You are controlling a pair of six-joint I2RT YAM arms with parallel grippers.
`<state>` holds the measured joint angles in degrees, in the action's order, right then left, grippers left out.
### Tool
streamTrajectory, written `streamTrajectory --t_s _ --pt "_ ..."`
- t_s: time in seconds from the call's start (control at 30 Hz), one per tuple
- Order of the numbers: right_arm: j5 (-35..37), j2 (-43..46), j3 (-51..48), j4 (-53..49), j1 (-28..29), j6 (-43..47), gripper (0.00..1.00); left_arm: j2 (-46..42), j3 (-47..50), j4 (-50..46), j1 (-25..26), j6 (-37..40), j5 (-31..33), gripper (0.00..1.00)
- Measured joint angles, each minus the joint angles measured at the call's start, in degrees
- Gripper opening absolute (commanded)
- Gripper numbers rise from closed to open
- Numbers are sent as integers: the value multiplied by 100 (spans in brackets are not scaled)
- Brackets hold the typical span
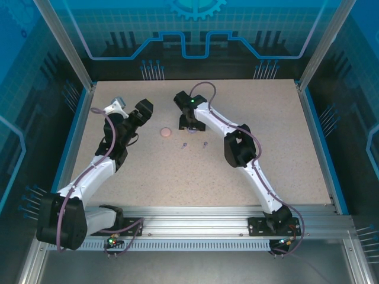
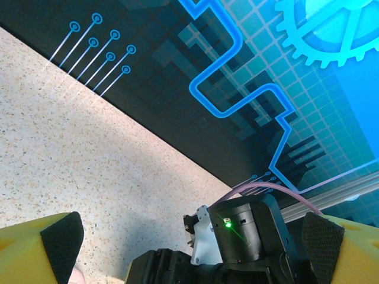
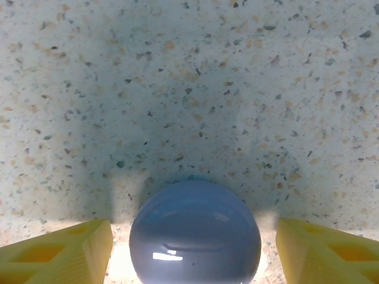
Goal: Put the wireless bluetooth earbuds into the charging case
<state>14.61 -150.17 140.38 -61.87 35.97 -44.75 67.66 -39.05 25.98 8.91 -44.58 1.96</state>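
**RIGHT GRIPPER: SECURE THE CASE**

The right gripper [image 3: 193, 231] is set low on the table [image 1: 266, 148] with its jaws spread. The purple case [image 3: 195, 245] sits between the yellow fingers [image 3: 59, 251], with a gap showing on each side, so nothing is pinched yet. The case is a smooth dome and appears to be shut.

The two purple buds [image 1: 184, 144] [image 1: 205, 144] lie loose on the table just in front of this gripper. The pink case [image 1: 166, 132] rests to its left.

The left gripper [image 1: 142, 109] is also spread wide and empty, and sits beyond the pink case.

Procedure for the step in hand, judged to be grasping the case:
1. Centre the case so that both pads meet it together.
2. Grip at the widest part, since a glossy dome is likely to slip out if pinched high.
3. Close gently and keep the case flat.
4. Do not push it towards the buds.
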Motion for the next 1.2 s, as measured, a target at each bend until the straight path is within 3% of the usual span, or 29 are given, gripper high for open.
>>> streamTrajectory --t_s 0.4,0.73,1.2 --pt "107 -61 63 -72 4 -44 48 -2 0 -7 28 155 4 99" --pt "109 26 50 -63 4 -22 45 -61 -28 -149 28 345 20 99" --pt "289 1886 -887 247 138 107 43 -66 -509 -616 28 468 -330 99"
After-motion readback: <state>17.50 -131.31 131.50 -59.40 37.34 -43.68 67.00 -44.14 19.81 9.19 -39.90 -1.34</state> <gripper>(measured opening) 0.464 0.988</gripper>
